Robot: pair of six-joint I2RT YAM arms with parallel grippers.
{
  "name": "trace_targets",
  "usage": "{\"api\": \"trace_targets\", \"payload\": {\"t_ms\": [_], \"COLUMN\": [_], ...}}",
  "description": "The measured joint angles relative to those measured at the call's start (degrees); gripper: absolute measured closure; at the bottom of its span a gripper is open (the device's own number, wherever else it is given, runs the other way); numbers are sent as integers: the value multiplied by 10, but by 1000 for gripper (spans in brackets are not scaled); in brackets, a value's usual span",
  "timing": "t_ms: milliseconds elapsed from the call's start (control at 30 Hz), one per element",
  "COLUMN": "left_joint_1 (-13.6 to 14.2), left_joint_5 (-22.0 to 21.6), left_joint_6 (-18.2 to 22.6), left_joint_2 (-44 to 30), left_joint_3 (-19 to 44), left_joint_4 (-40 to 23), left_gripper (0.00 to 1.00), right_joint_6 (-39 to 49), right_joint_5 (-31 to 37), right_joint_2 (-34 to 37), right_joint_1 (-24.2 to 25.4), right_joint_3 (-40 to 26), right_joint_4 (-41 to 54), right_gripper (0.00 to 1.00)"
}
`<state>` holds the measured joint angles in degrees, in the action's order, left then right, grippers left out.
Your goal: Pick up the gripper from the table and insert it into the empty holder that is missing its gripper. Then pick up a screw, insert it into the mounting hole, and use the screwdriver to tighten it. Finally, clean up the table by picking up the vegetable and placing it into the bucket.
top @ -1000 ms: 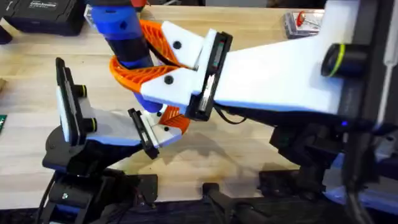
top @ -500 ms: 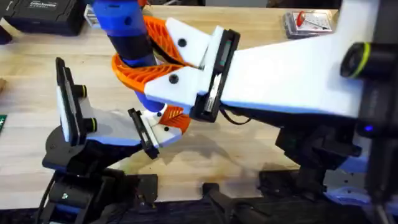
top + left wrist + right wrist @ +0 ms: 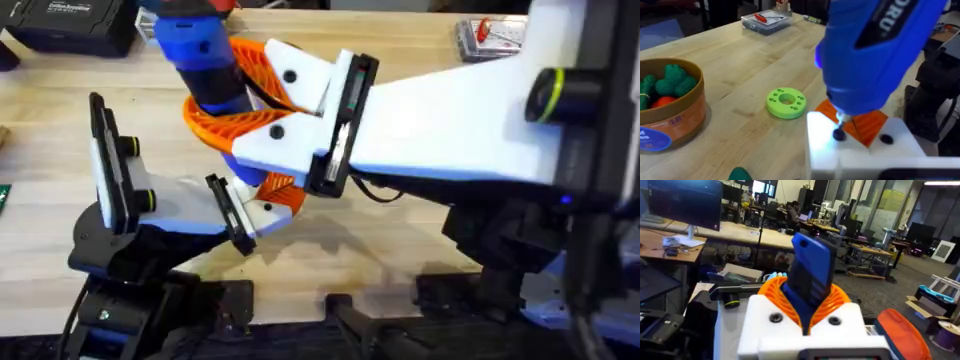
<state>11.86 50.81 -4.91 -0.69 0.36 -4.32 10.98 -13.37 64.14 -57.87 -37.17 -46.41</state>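
My right gripper (image 3: 224, 92) reaches across the table and is shut on the blue screwdriver (image 3: 200, 50), which stands upright between its orange ribbed pads (image 3: 837, 297). In the left wrist view the screwdriver (image 3: 875, 55) comes down with its metal bit on a black screw (image 3: 839, 135) in the white holder block (image 3: 860, 152). The orange gripper wedge (image 3: 867, 125) sits in that holder. My left gripper (image 3: 268, 195) lies just under the right wrist. The tan bucket (image 3: 687, 117) holds green and orange toys. The dark green vegetable (image 3: 741, 174) lies on the table near it.
A bright green holed disc (image 3: 786, 103) lies between the bucket and the holder. A clear box (image 3: 490, 38) with red parts stands at the back right. A black case (image 3: 70, 22) sits at the back left. The right arm's white link spans the table's middle.
The right arm swayed slightly to the right and came back. The screwdriver stays over the same spot, still held.
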Motion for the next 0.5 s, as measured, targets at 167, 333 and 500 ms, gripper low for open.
{"api": "trace_targets", "payload": {"t_ms": [167, 333, 500], "left_joint_1": [0, 0, 0], "left_joint_5": [0, 0, 0], "left_joint_6": [0, 0, 0], "left_joint_2": [0, 0, 0], "left_joint_3": [0, 0, 0], "left_joint_4": [0, 0, 0], "left_gripper": [996, 996, 996], "right_joint_6": [0, 0, 0], "right_joint_5": [0, 0, 0], "right_joint_2": [0, 0, 0], "right_joint_1": [0, 0, 0], "right_joint_3": [0, 0, 0], "right_joint_4": [1, -30, -26], "right_gripper": [976, 976, 976]}}
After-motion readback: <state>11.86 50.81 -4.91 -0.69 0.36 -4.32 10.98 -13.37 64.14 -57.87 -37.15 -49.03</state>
